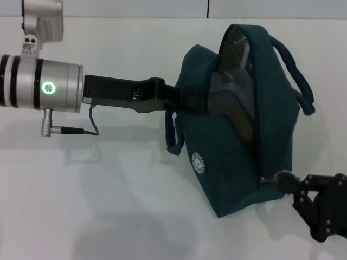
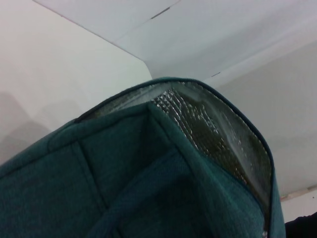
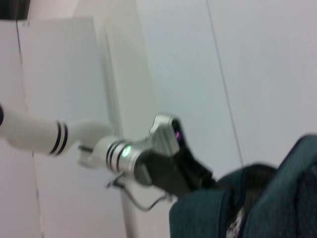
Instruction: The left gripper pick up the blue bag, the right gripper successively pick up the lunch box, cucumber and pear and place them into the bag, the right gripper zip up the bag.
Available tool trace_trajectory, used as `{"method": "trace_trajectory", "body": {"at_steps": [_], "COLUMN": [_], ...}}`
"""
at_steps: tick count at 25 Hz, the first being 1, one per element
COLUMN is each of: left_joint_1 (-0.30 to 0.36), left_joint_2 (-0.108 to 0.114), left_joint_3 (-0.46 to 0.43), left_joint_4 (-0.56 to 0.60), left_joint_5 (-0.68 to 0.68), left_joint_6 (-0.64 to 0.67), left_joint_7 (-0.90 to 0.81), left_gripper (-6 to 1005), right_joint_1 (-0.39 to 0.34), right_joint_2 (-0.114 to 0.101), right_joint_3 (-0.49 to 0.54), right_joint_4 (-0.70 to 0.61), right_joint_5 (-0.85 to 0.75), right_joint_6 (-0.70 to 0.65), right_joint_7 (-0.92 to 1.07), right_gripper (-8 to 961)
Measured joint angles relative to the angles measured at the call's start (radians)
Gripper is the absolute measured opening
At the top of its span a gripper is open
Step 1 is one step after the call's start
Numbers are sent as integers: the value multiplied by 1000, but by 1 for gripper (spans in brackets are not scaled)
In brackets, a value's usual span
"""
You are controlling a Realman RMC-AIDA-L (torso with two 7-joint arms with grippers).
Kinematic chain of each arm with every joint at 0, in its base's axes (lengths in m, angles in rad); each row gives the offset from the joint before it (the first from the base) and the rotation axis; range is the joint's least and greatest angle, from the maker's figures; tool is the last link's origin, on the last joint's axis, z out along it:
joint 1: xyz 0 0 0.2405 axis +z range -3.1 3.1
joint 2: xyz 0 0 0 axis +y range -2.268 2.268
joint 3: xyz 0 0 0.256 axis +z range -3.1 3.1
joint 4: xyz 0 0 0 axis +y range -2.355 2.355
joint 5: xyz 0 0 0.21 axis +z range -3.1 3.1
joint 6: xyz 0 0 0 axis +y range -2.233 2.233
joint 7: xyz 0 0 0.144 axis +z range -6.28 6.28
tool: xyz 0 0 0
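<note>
At bag rim (image 1: 209, 100), left gripper (image 1: 184, 100) gripping blue bag (image 1: 233, 162); arm horizontal.

Blue bag (image 1: 233, 162): matt woven cloth, slightly fuzzy weave, with stitched seams and cloth loop handles. Its lining (image 2: 208, 131) is silver foil, quilted and crinkled, catching light in small glints. A small round white logo (image 1: 199, 161) looks printed flat on the cloth.

Left gripper (image 1: 181, 100): black plastic link, semi-matt with a dull sheen. The arm behind it is a silver cylinder (image 1: 57, 86) of brushed, satin metal, banded with black rings.

Right gripper (image 1: 287, 181): black matt fingers and link, with small bolt heads showing.

Bench (image 1: 108, 206): white, smooth, faintly glossy, showing soft shadows.
</note>
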Motion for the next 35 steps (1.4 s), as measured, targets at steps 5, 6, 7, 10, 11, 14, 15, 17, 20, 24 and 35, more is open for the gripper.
{"method": "trace_trajectory", "body": {"at_steps": [5,6,7,10,11,14,15,17,20,24,35], "left_joint_1": [2,4,7,21,28,41,44,50,75,114,209], "left_joint_2": [-1,-2,-2,-2,-1,1,1,-1,-10,-10,-14], "left_joint_3": [1,0,-1,-3,-3,-4,-4,-10,-30,-40,-35], "left_joint_4": [0,-1,-1,-1,-1,-2,-2,-3,-13,-11,-1], "left_joint_5": [-3,-5,-11,-45,-65,-101,-107,-122,-188,-265,-345], "left_joint_6": [25,28,27,23,22,21,20,20,19,18,81], "left_joint_7": [67,74,80,104,112,131,141,180,260,338,543], "left_gripper": [56,57,57,58,58,59,99,179,293,428,792], "right_joint_1": [21,25,27,34,35,38,40,42,44,44,43], "right_joint_2": [7,8,8,8,8,8,8,8,8,8,10], "right_joint_3": [6,5,4,1,1,-1,-2,-5,-6,-6,4], "right_joint_4": [-9,-12,-15,-19,-21,-25,-26,-26,-27,-29,-86], "right_joint_5": [1,1,1,2,2,-1,-3,-5,-6,-7,8], "right_joint_6": [0,2,2,3,3,3,3,5,6,5,-9], "right_joint_7": [0,0,0,1,1,2,3,3,3,3,3], "right_gripper": [10,10,10,10,10,10,10,10,10,10,10]}}
